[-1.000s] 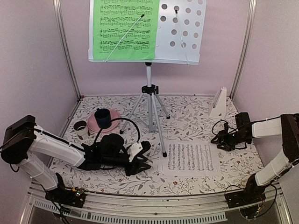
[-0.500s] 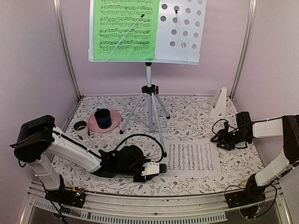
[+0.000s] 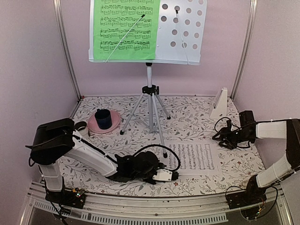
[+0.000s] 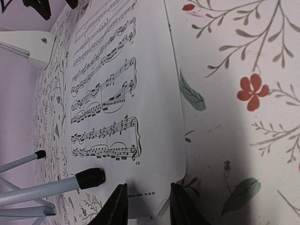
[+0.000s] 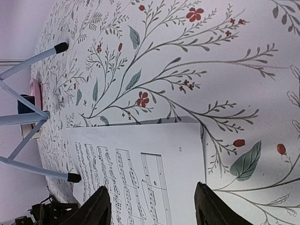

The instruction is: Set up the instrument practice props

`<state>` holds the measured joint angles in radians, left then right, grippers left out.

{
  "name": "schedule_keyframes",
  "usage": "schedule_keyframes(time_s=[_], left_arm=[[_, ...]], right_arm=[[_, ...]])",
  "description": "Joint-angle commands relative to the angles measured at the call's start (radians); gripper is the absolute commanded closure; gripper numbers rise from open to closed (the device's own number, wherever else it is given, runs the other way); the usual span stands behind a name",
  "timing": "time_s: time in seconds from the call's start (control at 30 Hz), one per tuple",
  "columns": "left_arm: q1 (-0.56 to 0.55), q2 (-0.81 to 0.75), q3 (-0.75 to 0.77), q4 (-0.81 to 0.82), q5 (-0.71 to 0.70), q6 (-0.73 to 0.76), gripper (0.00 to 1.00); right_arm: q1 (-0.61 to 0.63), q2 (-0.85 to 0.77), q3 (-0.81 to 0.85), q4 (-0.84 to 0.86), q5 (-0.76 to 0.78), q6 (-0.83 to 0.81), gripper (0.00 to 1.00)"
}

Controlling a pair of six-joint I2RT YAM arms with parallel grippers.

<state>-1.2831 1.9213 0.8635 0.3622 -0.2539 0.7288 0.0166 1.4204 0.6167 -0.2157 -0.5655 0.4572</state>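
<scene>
The pale grey music stand [image 3: 149,93] stands at the back middle. The green sheet [image 3: 124,29] rests on the left half of its hole-punched desk [image 3: 185,30]. The white sheet [image 3: 193,157] lies flat on the table by the tripod's front foot [image 3: 165,154]. The white metronome [image 3: 219,104] stands at the back right. My left gripper [image 3: 175,176] is low at the sheet's near-left corner. In the left wrist view it [image 4: 147,208] is open, its jaws either side of that corner [image 4: 140,197]. My right gripper [image 3: 218,138] is open and empty just right of the sheet [image 5: 140,159].
A dark blue cup [image 3: 103,118] sits on a pink plate [image 3: 93,125] at the left, with a small white cup [image 3: 80,127] beside it. Tripod legs [image 3: 136,110] spread over the middle. Pink walls close in the table on three sides.
My left arm has swung right along the near edge, from left of the tripod foot to the white sheet's near-left corner. My right gripper has risen slightly.
</scene>
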Motion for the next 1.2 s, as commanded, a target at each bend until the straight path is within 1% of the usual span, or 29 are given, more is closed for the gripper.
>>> schedule_keyframes(time_s=[0.0, 0.17, 0.23, 0.33, 0.37, 0.6, 0.67, 0.83, 0.87, 0.93, 0.97, 1.03, 1.1, 1.17], left_arm=[[-0.03, 0.031, 0.006, 0.014, -0.044, 0.102, 0.71], [-0.048, 0.036, 0.049, 0.032, 0.021, 0.109, 0.83], [-0.052, 0.036, 0.067, 0.034, 0.034, 0.099, 0.89], [-0.056, 0.077, 0.081, 0.043, 0.043, 0.085, 1.0], [-0.056, 0.078, 0.084, 0.05, 0.046, 0.078, 1.0], [-0.033, 0.085, 0.109, 0.067, 0.055, 0.018, 1.0], [-0.016, 0.062, 0.104, 0.059, 0.068, 0.003, 1.0], [0.004, -0.052, 0.054, 0.071, 0.134, -0.027, 1.0], [0.005, -0.067, 0.05, 0.066, 0.15, -0.029, 1.0], [0.011, -0.083, 0.073, -0.033, 0.202, -0.028, 1.0], [0.014, -0.082, 0.088, -0.097, 0.209, -0.036, 0.98], [0.015, -0.09, 0.082, -0.177, 0.223, -0.023, 0.85], [0.015, -0.102, 0.045, -0.178, 0.22, 0.009, 0.78], [0.024, -0.103, 0.04, -0.201, 0.232, 0.02, 0.74]], right_arm=[[-0.016, -0.043, 0.042, -0.021, -0.028, 0.016, 0.38], [-0.02, -0.068, 0.063, -0.032, -0.031, 0.026, 0.37], [-0.023, -0.077, 0.065, -0.036, -0.032, 0.027, 0.37], [-0.031, -0.09, 0.066, -0.048, -0.04, 0.03, 0.35], [-0.034, -0.097, 0.065, -0.052, -0.042, 0.03, 0.34], [-0.04, -0.143, 0.037, -0.079, -0.087, 0.063, 0.3], [-0.04, -0.147, 0.029, -0.082, -0.105, 0.072, 0.3], [-0.039, -0.153, 0.018, -0.081, -0.139, 0.089, 0.3], [-0.04, -0.153, 0.02, -0.081, -0.14, 0.088, 0.3], [-0.04, -0.148, 0.025, -0.08, -0.144, 0.084, 0.29], [-0.04, -0.144, 0.026, -0.08, -0.147, 0.082, 0.29], [-0.039, -0.136, 0.028, -0.079, -0.152, 0.079, 0.29], [-0.04, -0.129, 0.03, -0.077, -0.154, 0.077, 0.29], [-0.04, -0.125, 0.032, -0.077, -0.156, 0.072, 0.29]])
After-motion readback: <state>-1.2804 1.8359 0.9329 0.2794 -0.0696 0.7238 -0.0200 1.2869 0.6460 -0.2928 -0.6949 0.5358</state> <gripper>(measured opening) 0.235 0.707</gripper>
